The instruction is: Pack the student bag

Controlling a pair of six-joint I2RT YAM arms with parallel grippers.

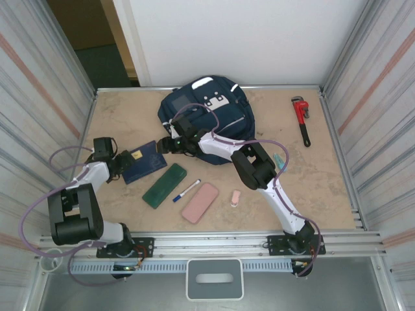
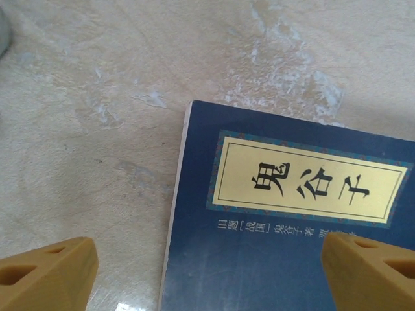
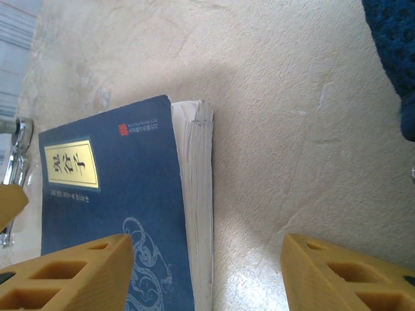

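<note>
Reading anything on that book [image 1: 144,162], Ana?

Yes, Tom. Its dark blue cover carries a yellow label [image 2: 310,180] with three black characters, 鬼谷子. A line of small pale print runs beneath it, partly hidden by a finger. The right wrist view also shows a small red stamp [image 3: 133,128], too small to read.

And the hands?

The left gripper [image 2: 207,262] has its jaws spread wide over the book's corner, gripping nothing. The right gripper [image 3: 207,265] is parted too, one finger [image 3: 71,272] above the cover and the other above the bare table [image 3: 279,129]. It has nothing in it.

Where is the student bag [image 1: 206,120]?

At the far middle of the table, just beyond the right gripper, white patch up. The book lies flat near its left side, apart from it.

Any writing on the bag?

The patch's marks are too small to read.
</note>
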